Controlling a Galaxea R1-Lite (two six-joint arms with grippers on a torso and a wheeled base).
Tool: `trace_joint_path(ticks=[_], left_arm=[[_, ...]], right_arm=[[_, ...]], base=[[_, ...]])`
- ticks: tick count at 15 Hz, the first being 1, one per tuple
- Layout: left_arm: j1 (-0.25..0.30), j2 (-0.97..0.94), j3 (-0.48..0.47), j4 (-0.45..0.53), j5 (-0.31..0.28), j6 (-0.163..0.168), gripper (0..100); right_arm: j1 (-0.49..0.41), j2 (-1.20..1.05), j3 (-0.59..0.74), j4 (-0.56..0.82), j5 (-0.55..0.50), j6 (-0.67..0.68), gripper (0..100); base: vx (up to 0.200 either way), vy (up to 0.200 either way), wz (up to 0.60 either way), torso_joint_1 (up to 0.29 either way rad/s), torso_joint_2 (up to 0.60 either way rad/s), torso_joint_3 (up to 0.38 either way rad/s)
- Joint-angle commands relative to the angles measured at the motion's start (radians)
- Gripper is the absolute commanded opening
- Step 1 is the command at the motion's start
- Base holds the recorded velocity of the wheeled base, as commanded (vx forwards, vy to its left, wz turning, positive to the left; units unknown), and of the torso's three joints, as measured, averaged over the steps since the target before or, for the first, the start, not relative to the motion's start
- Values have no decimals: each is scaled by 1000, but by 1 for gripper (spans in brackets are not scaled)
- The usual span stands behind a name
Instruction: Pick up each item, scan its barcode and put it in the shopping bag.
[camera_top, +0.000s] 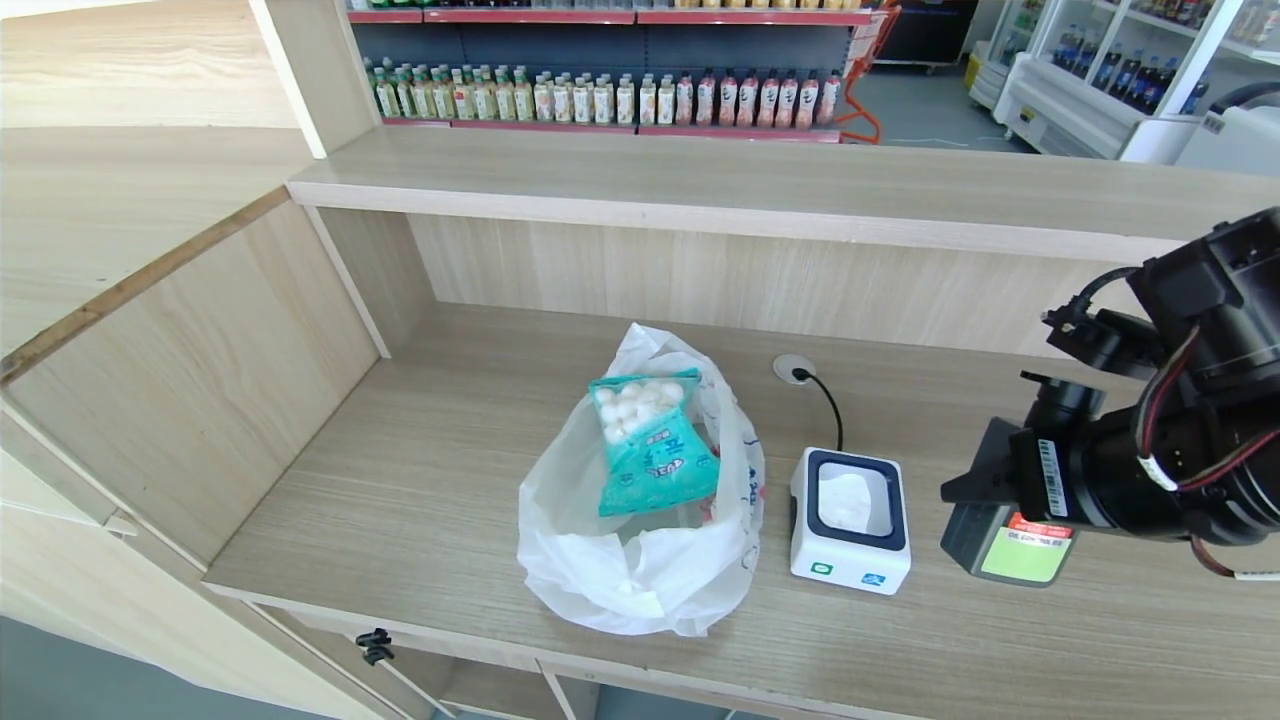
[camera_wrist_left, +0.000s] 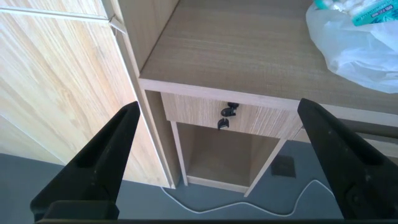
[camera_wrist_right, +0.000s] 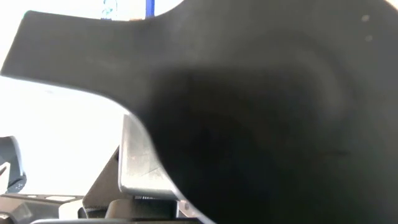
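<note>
Head view — teal, clear-topped packet (camera_top: 655, 450)

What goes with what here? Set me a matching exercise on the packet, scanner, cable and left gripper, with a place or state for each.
Things:
1. packet
2. scanner
3. cable
4. left gripper

Places or states:
A. fingers wide open, holding nothing
B. stands on the counter, to the right of the bag
C. sticks up out of the bag's mouth
D. runs from the scanner back to a grommet in the counter

Pairs: 1-C, 2-B, 3-D, 4-A
</note>
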Motion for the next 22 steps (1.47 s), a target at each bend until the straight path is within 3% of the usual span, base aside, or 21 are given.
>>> trace_joint_path(ticks=[1,13,14,16,18,22], left_arm=[[0,2,0,0,0,0,100],[0,0,0,0,0,0,100],[0,2,0,0,0,0,100],[0,0,0,-2,0,0,100],[0,0,0,0,0,0,100],[0,2,0,0,0,0,100]], right_arm=[[0,2,1,1,1,-2,0],[-1,-10,-11,-26,-9,-51,0],[-4,-38,-10,-62,-24,-131,0],[-21,-115,36,-195,-145,-413,0],[-41,-152,96,-460,-168,-614,0],[-56,-150,125,-735,-139,-799,0]], base=[[0,0,0,0,0,0],[0,0,0,0,0,0],[0,0,0,0,0,0],[0,0,0,0,0,0],[0,0,0,0,0,0],[0,0,150,2,2,1]])
